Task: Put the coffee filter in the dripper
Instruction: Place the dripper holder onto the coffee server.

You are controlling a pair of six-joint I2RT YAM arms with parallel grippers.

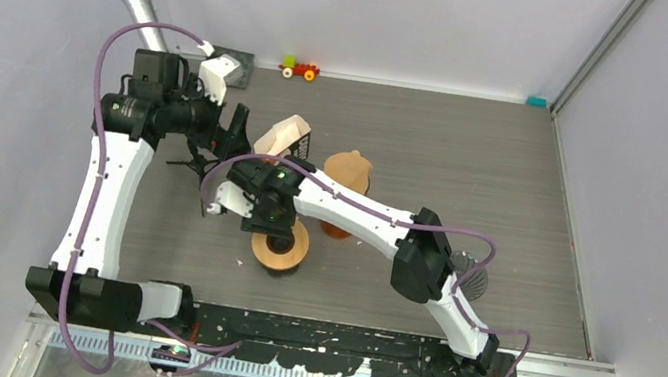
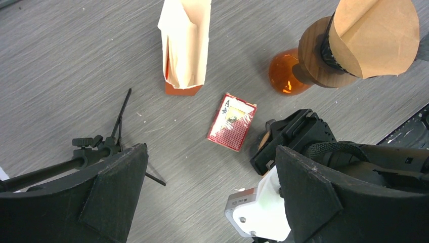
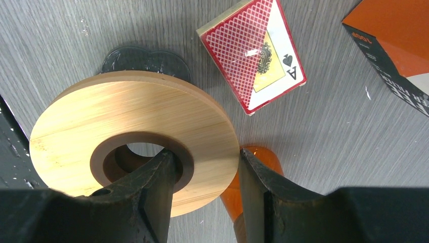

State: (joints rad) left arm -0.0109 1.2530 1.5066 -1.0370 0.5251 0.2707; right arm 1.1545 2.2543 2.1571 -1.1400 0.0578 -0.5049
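Pinching the wooden ring (image 3: 101,121), one finger through its hole, the right gripper (image 3: 207,164) grips its rim while the left gripper (image 2: 210,162) gapes wide.

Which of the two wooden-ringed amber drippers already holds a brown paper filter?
The far dripper, beside the cream carton, wears the filter; the near dripper, in the right gripper, shows an empty wooden ring.
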